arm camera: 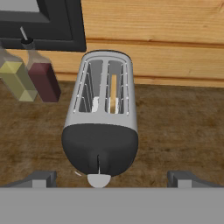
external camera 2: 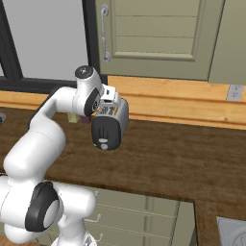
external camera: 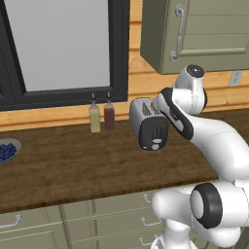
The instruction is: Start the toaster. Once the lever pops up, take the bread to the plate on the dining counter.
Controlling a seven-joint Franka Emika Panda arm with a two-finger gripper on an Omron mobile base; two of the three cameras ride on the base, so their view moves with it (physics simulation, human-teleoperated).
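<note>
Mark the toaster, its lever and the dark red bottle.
toaster [arm camera: 101,109]: hand view, silver top between the two slots.
lever [arm camera: 99,180]: hand view, pale knob below the black end panel.
dark red bottle [external camera: 109,117]: left base view, middle of the body.

So the worktop [external camera: 73,165] is dark wood grain with beige handled drawers [external camera: 121,221] underneath. Sitting right on it: the toaster [external camera: 148,124], black end panel facing the camera, and two bottles just left of it by the wall, a yellow bottle [external camera: 95,116] and a dark red bottle [external camera: 109,115], side by side. Way off at the left edge there's a bowl [external camera: 7,151] of blue berries.
</note>
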